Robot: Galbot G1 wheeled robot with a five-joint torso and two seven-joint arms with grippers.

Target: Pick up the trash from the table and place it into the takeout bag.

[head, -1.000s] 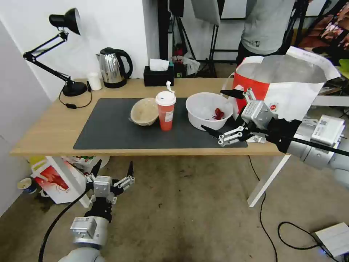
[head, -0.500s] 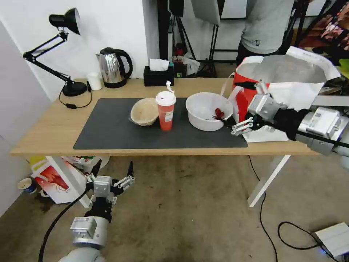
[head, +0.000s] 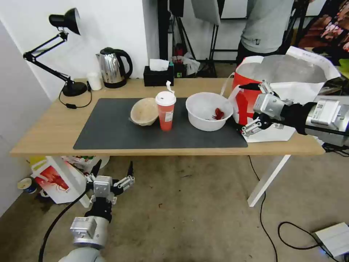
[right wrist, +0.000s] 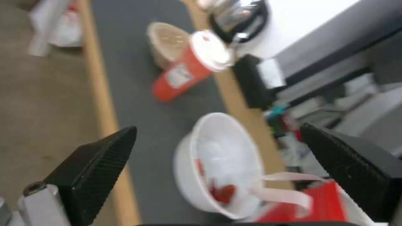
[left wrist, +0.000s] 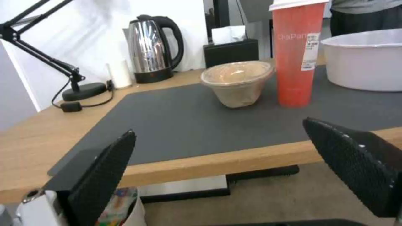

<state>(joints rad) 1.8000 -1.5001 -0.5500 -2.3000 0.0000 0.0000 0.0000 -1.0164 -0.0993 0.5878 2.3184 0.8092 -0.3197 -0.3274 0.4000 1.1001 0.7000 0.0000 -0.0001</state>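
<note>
Bright even indoor light, soft shadows; right wrist view motion-blurred

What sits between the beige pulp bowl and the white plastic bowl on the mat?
In the head view, the red cup with white lid stands upright between the beige pulp bowl and the white plastic bowl, close beside the pulp bowl.

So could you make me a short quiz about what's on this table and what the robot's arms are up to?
1. True or false: the red cup stands between the beige bowl and the white bowl.
2. Which arm's tool is higher up, beside the takeout bag? A) left B) right
3. Fill in: the right tool is wide open and holds ____.

Key:
1. True.
2. B; the left tool is open in front of the table edge.
3. Nothing.
</note>
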